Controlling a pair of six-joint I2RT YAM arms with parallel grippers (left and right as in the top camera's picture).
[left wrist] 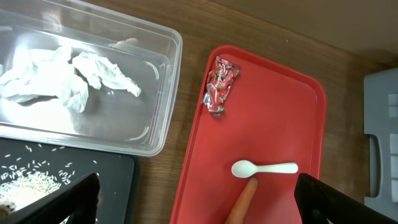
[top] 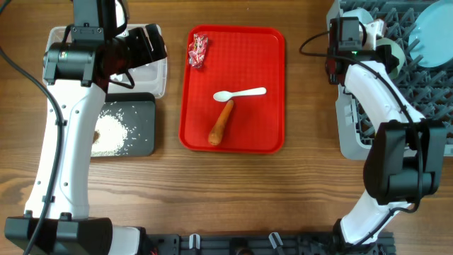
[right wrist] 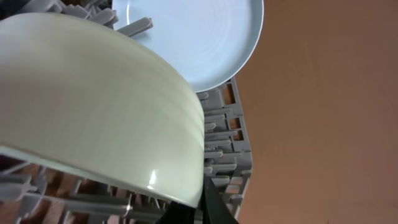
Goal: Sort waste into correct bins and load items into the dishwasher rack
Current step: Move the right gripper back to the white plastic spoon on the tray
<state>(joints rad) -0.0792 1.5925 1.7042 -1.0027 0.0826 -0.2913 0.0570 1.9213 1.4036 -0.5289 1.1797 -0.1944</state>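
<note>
My left gripper (top: 152,42) (left wrist: 199,202) is open and empty above the gap between the clear bin (top: 161,78) (left wrist: 165,124) and the red tray. White tissue (left wrist: 62,78) lies in the clear bin. Rice (top: 113,131) (left wrist: 25,183) and a brown lump (top: 95,134) lie in the black bin (top: 145,127). The red wrapper (top: 198,51) (left wrist: 221,87), white spoon (top: 239,93) (left wrist: 264,168) and carrot (top: 221,122) (left wrist: 242,202) lie on the tray. My right gripper (top: 382,46) (right wrist: 202,202) is shut on a pale bowl's rim (right wrist: 93,93) over the grey rack (top: 354,134) (right wrist: 230,162). The blue plate (top: 433,32) (right wrist: 199,37) stands in the rack. The yellow cup is out of view.
The flat red tray (top: 262,57) (left wrist: 292,112) sits mid-table between the bins and the rack. Bare wooden table runs along the front. The right arm's cable hangs beside the rack's left edge.
</note>
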